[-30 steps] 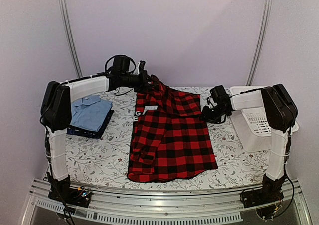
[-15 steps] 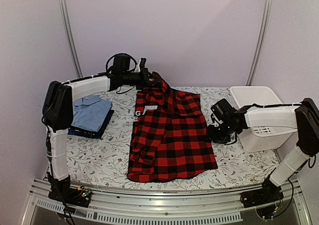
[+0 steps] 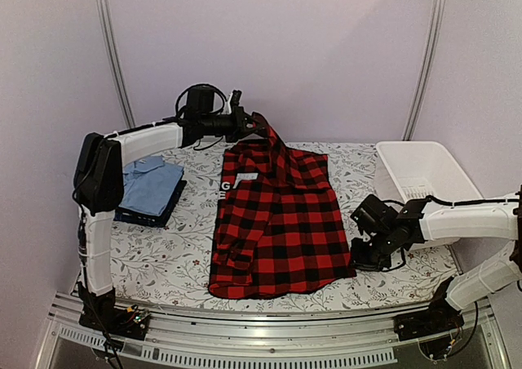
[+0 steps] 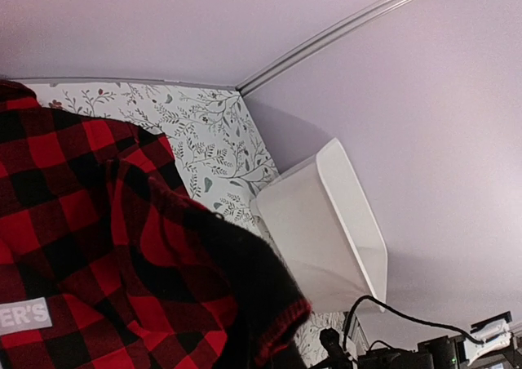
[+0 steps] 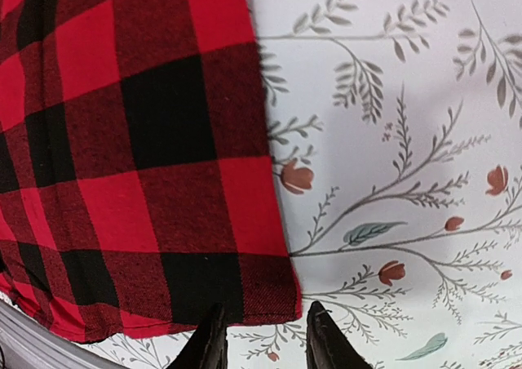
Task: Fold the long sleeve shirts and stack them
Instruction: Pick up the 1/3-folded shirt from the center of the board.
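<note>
The red-and-black checked flannel shirt (image 3: 277,222) lies spread in the middle of the table, white lettering near its left edge. My left gripper (image 3: 245,126) is shut on the shirt's top end and holds it raised above the back of the table; in the left wrist view the flannel (image 4: 98,246) hides the fingers. My right gripper (image 3: 360,260) is low at the shirt's near right corner. In the right wrist view it (image 5: 265,346) stands open, with that corner (image 5: 261,291) just ahead of the tips and not gripped. A folded light blue shirt (image 3: 149,185) rests on a dark navy garment (image 3: 169,212) at the left.
A white plastic basket (image 3: 420,169) stands at the table's right back, also seen in the left wrist view as the basket (image 4: 326,222). The floral tablecloth (image 3: 163,263) covers the table. A metal rail (image 3: 245,348) runs along the near edge.
My right arm has swung from the shirt's upper right side down toward its near right corner. My left gripper has lifted the shirt's top end slightly higher.
</note>
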